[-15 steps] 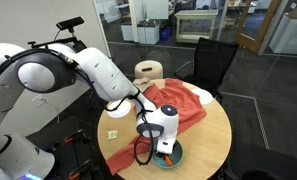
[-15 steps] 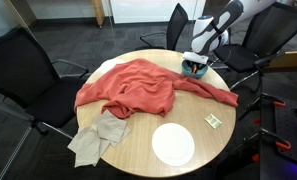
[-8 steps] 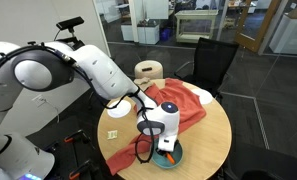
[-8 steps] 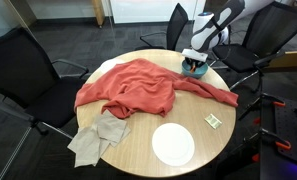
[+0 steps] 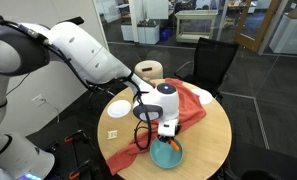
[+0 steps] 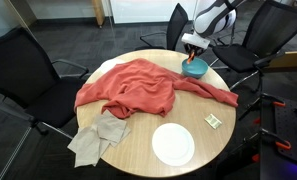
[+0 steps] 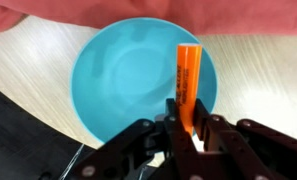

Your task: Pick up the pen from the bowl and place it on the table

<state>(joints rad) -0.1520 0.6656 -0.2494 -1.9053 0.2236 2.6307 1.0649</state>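
In the wrist view my gripper is shut on the orange pen, which sticks out from between the fingers above the light-blue bowl. The bowl is empty below it. In both exterior views the gripper hangs a little above the bowl, which stands near the edge of the round wooden table. The pen is small but visible in the exterior views.
A large red-orange cloth covers much of the table and touches the bowl. A white plate, a grey cloth and a small paper item lie on the table. Office chairs stand around it.
The gripper has risen from inside the bowl to a little above it, with the pen between its fingers. The arm has lifted with it.
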